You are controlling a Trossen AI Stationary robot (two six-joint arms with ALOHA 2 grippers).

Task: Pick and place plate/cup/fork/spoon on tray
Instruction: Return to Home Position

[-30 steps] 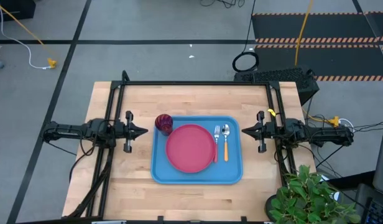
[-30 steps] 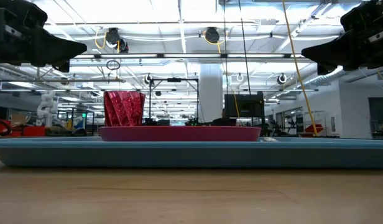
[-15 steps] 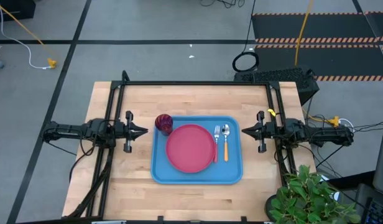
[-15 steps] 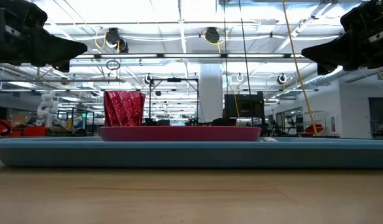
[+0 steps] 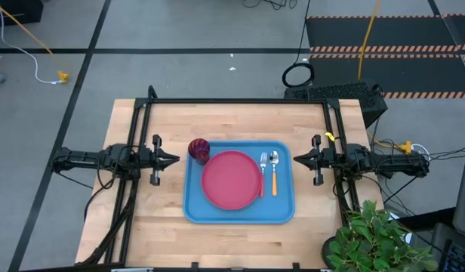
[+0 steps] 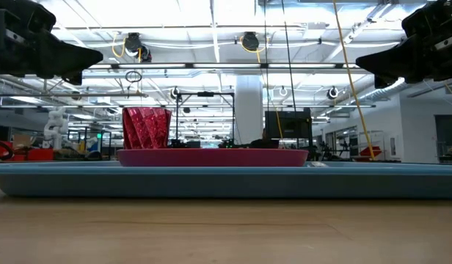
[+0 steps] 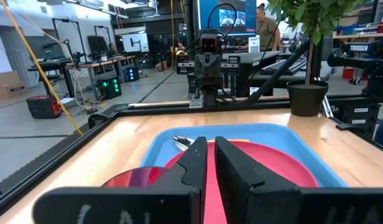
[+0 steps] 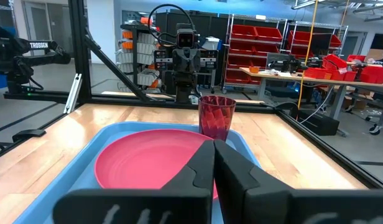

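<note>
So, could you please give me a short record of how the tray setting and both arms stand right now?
tray: blue, mid-table, holds all four items
plate: centre of tray
cup: upright, tray's top-left corner in high view
fork: right of plate, on tray
spoon: right of fork, parallel
left claw: shut, empty, raised beyond tray's left edge
right claw: shut, empty, raised beyond tray's right edge

Two dark arms, pointed black fingers (image 7: 198, 163), trailing cables
</note>
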